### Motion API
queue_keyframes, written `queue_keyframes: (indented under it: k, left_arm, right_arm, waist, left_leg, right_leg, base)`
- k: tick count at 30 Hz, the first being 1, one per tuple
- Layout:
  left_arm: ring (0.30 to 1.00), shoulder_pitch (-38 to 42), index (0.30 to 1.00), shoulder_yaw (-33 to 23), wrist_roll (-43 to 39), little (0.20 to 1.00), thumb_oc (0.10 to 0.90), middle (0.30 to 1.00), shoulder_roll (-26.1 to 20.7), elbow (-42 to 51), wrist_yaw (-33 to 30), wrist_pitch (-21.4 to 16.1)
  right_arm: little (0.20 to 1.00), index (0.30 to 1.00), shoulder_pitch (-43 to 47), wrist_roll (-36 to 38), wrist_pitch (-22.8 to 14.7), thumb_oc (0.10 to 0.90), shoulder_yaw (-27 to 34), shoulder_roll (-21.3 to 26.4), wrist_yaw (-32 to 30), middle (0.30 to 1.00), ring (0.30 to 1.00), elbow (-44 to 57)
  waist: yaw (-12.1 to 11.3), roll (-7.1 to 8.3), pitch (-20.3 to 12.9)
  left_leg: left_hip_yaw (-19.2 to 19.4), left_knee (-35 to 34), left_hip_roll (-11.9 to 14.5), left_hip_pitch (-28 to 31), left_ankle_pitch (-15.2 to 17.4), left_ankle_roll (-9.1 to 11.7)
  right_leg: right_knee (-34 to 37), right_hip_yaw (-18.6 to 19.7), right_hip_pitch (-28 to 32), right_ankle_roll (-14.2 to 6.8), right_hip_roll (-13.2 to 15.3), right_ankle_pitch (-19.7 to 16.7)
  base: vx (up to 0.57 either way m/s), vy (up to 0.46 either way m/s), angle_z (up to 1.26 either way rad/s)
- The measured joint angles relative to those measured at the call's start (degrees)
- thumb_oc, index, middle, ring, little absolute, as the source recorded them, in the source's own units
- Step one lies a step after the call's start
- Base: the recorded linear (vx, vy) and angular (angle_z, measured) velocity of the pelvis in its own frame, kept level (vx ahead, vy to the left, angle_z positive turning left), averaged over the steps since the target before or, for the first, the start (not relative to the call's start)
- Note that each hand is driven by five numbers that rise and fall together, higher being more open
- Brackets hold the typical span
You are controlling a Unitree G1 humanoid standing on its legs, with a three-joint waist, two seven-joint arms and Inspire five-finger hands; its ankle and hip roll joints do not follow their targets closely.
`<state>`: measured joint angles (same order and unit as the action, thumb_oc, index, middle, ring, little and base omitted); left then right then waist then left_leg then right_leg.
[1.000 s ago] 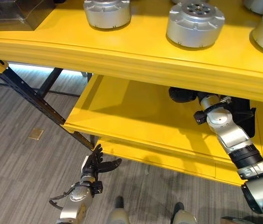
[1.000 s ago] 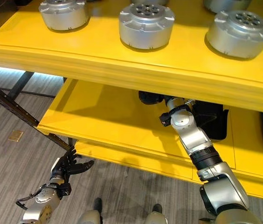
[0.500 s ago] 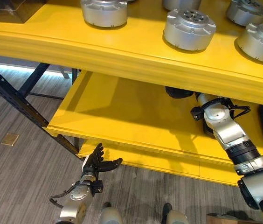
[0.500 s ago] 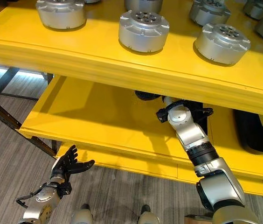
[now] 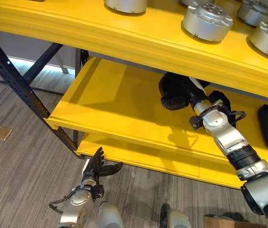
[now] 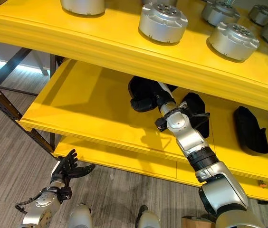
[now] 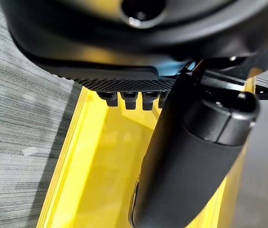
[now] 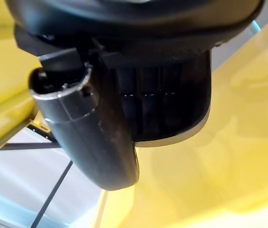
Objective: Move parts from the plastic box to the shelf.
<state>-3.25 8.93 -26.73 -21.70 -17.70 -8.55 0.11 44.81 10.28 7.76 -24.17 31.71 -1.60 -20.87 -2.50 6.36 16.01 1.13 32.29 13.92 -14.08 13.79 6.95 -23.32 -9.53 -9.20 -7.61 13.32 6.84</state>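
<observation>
Right hand (image 6: 143,95) of mine reaches deep onto the middle shelf (image 6: 91,114), its fingers closed around a black part (image 6: 140,88) — though how firmly I cannot quite tell from here. My left hand (image 5: 96,167) hangs low over the grey floor (image 5: 20,156), fingers spread, holding nothing. I count at least six silver round parts (image 6: 163,21) on the top shelf (image 6: 100,42) and three more black parts (image 6: 249,129) on the middle one. A second ago that hand sat mostly hidden under the top shelf's edge; my view has since swung down and right.
</observation>
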Motion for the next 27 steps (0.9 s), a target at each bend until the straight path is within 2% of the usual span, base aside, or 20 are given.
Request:
queue_keyframes:
  k: [6, 9, 13, 19, 23, 27]
  left_arm:
    - [1.000, 0.42, 1.000, -0.22, -0.02, 1.000, 0.900, 1.000, -0.06, 0.05, -0.71, -0.01]
    - [1.000, 0.41, 1.000, -0.23, -0.03, 1.000, 0.900, 1.000, -0.03, 0.04, -1.23, 0.00]
    - [1.000, 0.34, 1.000, -0.30, -0.04, 1.000, 0.900, 1.000, -0.12, 0.03, -1.31, -0.01]
    - [1.000, 0.60, 1.000, -1.39, -0.08, 1.000, 0.900, 1.000, -0.15, 0.08, -1.31, -0.03]
    - [1.000, 0.32, 1.000, -1.52, -0.08, 1.000, 0.900, 1.000, -0.35, 0.08, -1.27, -0.03]
    - [1.000, 0.25, 1.000, -1.47, -0.14, 1.000, 0.900, 1.000, -0.55, 0.11, -1.10, -0.04]
  right_arm:
    - [0.300, 0.300, 0.00, 1.24, -0.06, 0.400, -0.15, 0.00, 0.33, 0.300, 0.300, -0.04]
    - [0.300, 0.300, 0.02, 1.66, -0.08, 0.400, -0.51, -0.03, 0.42, 0.300, 0.300, -0.01]
    - [0.300, 0.300, 0.02, 1.84, -0.10, 0.400, -3.36, -0.04, 1.42, 0.300, 0.300, -0.01]
    - [0.300, 0.300, 0.02, 3.46, -0.24, 0.400, -4.86, 0.13, 3.13, 0.300, 0.300, 0.03]
    - [0.300, 0.300, 0.04, 4.88, -0.31, 0.400, -5.36, 0.72, 4.77, 0.300, 0.300, 0.05]
    - [0.300, 0.300, 0.05, 7.36, -0.43, 0.400, -7.14, 2.96, 6.82, 0.300, 0.300, 0.30]
  waist:
    - [-0.42, 1.16, 0.51]
    - [-0.78, 1.39, 0.62]
    - [-1.01, 1.79, 0.96]
    - [-1.02, 2.69, 2.23]
    - [-1.87, 2.83, 3.05]
    - [-2.45, 2.99, 3.83]
  left_leg:
    - [-1.65, 4.26, 0.08, -2.67, 2.17, -0.48]
    - [-2.68, 6.29, 0.05, -4.56, 2.80, 0.04]
    - [-3.06, 7.79, 0.05, -5.28, 3.52, 0.12]
    - [-4.14, 8.55, 0.18, -6.64, 3.67, 0.42]
    - [-5.14, 8.36, 1.04, -7.29, 3.46, 0.79]
    - [-6.28, 8.14, 0.99, -7.79, 3.26, 1.19]
  right_leg:
    - [-4.77, -0.07, -2.21, -0.02, 0.32, 2.82]
    - [-7.44, -0.38, -3.75, -0.09, 0.57, 4.17]
    - [-9.84, -0.50, -4.69, -0.15, 0.88, 5.31]
    - [-11.85, -0.93, -6.08, 0.17, 0.82, 6.51]
    - [-12.58, -2.04, -6.38, 0.58, 0.18, 7.14]
    - [-13.40, -2.72, -6.50, 0.65, 0.13, 8.01]
  base:
    - [-0.01, -0.012, 0.08]
    - [-0.02, -0.011, 0.10]
    - [-0.02, -0.017, 0.03]
    - [-0.02, -0.066, 0.05]
    - [-0.01, -0.063, 0.04]
    - [0.00, -0.043, 0.12]
